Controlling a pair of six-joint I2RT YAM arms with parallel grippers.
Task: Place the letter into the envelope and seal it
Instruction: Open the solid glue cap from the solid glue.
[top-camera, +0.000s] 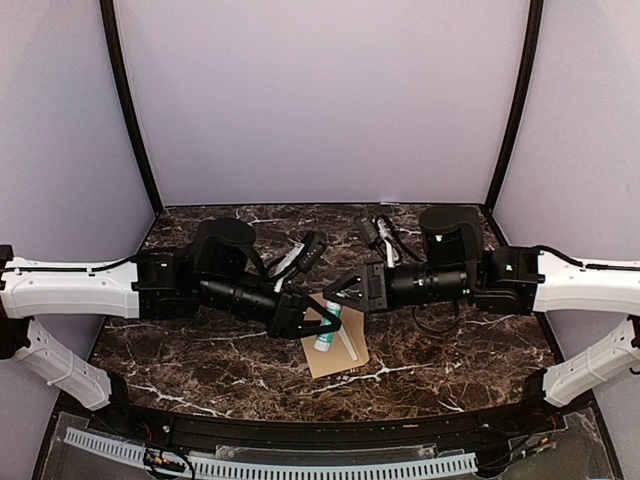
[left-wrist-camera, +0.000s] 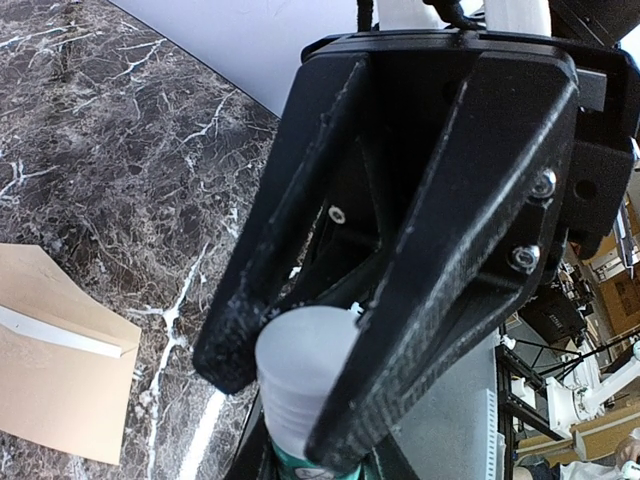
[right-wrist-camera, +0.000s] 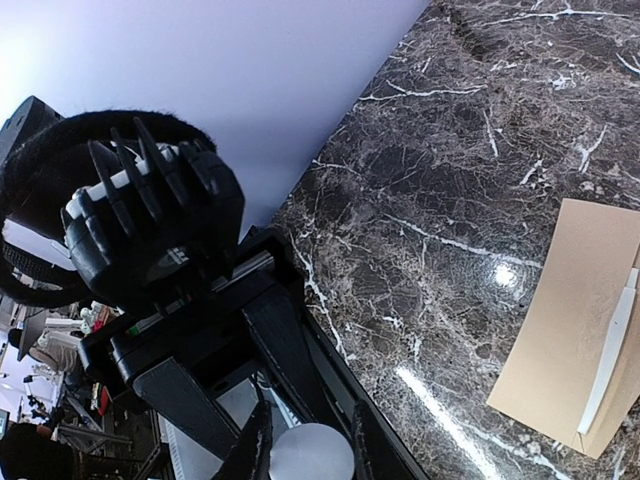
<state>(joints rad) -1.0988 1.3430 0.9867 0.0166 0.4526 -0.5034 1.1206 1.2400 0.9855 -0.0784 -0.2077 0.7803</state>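
The brown envelope lies flat on the marble, a white strip along its flap; it also shows in the left wrist view. The letter is out of view. Above the envelope both grippers meet on a glue stick with a teal label and a pale cap. My left gripper is shut on the stick's body. My right gripper is shut on the cap, and its black fingers fill the left wrist view.
The dark marble table ends at a black front rail. Purple walls close in the back and sides. Cables and the right arm's black housing sit behind the grippers.
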